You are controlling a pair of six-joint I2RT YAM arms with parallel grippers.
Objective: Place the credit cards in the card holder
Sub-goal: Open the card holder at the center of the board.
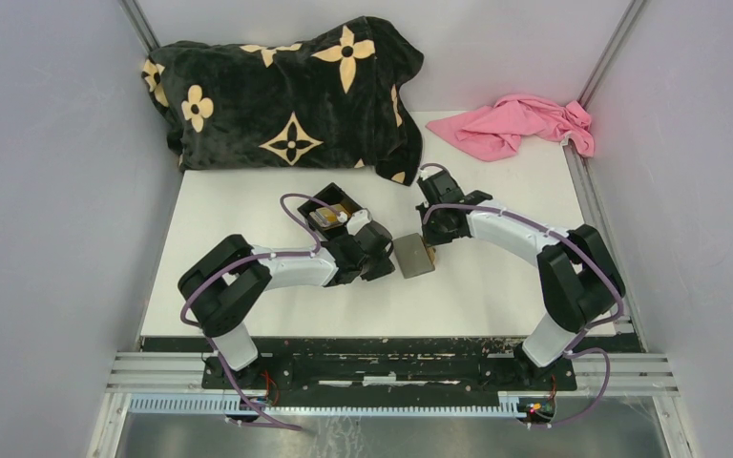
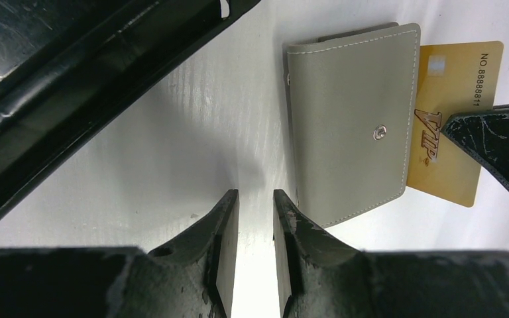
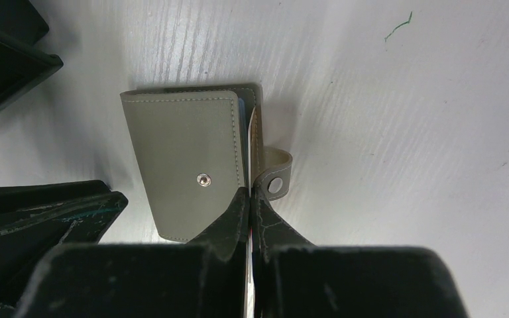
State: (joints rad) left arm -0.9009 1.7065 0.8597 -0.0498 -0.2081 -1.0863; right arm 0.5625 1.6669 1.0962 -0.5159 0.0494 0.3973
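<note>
Wallet [image 1: 414,258] and gold card [image 2: 460,99] lie together about the middle of the table [image 1: 275,325], between the two grippers. The wallet is grey and folded over flat, with a small metal stud on its cover. Its clasp tab [image 3: 275,180] hangs loose at the side, not snapped down. The gold card sticks out of the wallet's open side, roughly half of it showing, with printed digits and a logo on its face.

The right gripper [image 3: 248,192] reaches in from the far right side of the wallet. Its jaws are pressed together on the exposed part of the gold card, right at the wallet's open edge beside the tab.

The left gripper [image 2: 255,199] sits low over the table just beside the opposite side of the wallet. Its jaws stand a little apart with only bare table between them, and they touch nothing.

A black box [image 1: 329,205] lies just beyond the left gripper, towards the far edge. Something tan and pale lies inside it, too small to make out. A black blanket [image 1: 286,91] with tan flowers fills the far left corner, and a pink cloth [image 1: 515,124] lies crumpled in the far right corner.
</note>
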